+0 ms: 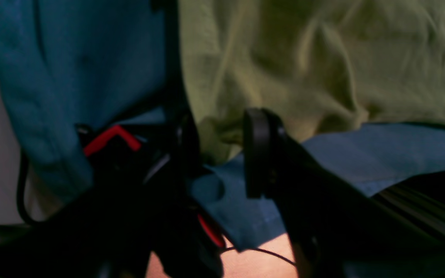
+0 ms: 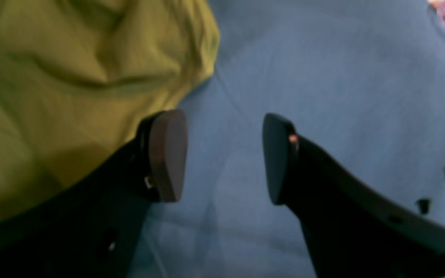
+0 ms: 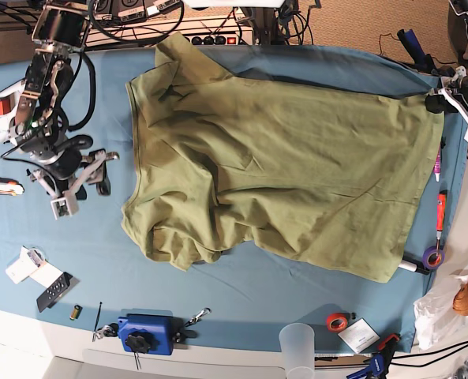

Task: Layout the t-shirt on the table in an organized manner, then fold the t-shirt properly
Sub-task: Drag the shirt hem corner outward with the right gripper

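Olive t-shirt [image 3: 281,170] spread across teal worktop [image 3: 241,288], hem toward the left gripper, one sleeve [image 3: 178,241] bunched at the other end. Right gripper [image 2: 224,158] above bare cloth just beside the shirt, jaws wide apart, nothing between them. Left gripper [image 1: 222,154] at the hem corner over the worktop edge, jaws parted around a fold, not clamped. Fabric judged light, limp, crease-prone; best pinched at hem corners or shoulder seams.
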Controlling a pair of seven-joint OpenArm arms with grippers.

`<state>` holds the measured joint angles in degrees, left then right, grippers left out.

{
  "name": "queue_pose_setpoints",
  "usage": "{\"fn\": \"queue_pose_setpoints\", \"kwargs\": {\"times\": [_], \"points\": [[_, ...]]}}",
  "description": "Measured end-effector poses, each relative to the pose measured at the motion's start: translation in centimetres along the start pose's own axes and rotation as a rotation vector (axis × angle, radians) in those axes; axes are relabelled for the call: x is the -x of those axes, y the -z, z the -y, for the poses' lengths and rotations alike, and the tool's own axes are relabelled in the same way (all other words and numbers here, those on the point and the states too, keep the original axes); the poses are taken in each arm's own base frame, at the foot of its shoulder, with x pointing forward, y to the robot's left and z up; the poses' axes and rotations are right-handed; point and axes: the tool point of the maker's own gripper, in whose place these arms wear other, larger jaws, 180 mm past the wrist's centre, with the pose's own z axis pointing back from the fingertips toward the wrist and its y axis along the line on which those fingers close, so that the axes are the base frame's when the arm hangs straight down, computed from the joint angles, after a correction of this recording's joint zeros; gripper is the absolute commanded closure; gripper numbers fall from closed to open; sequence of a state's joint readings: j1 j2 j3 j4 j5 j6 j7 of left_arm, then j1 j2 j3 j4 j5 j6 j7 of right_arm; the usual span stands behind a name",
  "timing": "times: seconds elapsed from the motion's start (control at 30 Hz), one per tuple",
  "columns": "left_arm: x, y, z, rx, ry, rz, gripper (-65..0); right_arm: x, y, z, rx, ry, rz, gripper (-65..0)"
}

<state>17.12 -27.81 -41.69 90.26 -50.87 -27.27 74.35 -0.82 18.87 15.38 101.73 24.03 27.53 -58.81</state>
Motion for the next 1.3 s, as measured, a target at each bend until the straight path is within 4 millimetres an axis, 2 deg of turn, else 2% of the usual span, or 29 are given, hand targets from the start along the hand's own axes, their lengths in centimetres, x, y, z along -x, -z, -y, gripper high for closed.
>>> {"fn": "queue_pose_setpoints", "kwargs": {"times": [0.1, 0.23, 0.37, 0.53, 0.63, 0.73, 0.9, 0.97, 1.07, 1.1, 1.3], "points": [[0.0, 0.0, 0.0, 0.000, 0.000, 0.001, -21.7, -1.2, 0.6, 1.5, 0.055, 0.042, 0.054, -31.6], [0.0, 0.0, 0.0, -0.001, 0.000, 0.001, -21.7, -1.3, 3.1, 3.3, 0.049, 0.123, 0.027, -31.6], [-0.3, 0.0, -0.1, -0.007, 0.001, 0.019, -21.7, -2.9, 5.3, 1.7, -0.119, 0.142, 0.053, -31.6], [-0.3, 0.0, -0.1, -0.006, 0.001, 0.019, -21.7, -4.5, 7.2, 2.1, -0.156, 0.166, 0.043, -31.6], [-0.6, 0.0, -0.2, -0.010, 0.001, 0.032, -21.7, -4.4, 8.9, 1.2, -0.209, 0.159, -0.004, -31.5], [-0.7, 0.0, 0.0, 0.004, -0.003, 0.040, -21.7, -3.7, 10.5, -1.1, -0.289, 0.123, -0.059, -31.5], [-0.7, 0.0, 0.3, 0.018, -0.008, 0.045, -21.7, -3.4, 11.3, -3.0, -0.326, 0.064, -0.086, -30.5], [-0.7, 0.0, 0.3, 0.018, -0.008, 0.044, -21.7, -3.2, 11.5, -2.9, -0.311, 0.036, -0.095, -21.2], [-0.7, 0.0, 0.3, 0.018, -0.008, 0.045, -21.7, -2.6, 11.9, -1.2, -0.210, 0.049, -0.125, -2.1], [-0.7, 0.0, 0.3, 0.018, -0.009, 0.045, -21.7, -2.4, 12.0, -0.5, -0.174, 0.053, -0.136, 0.0], [-0.7, 0.0, 0.3, 0.018, -0.008, 0.045, -21.7, -3.2, 12.4, 2.2, -0.025, 0.047, -0.087, 0.0]]}}
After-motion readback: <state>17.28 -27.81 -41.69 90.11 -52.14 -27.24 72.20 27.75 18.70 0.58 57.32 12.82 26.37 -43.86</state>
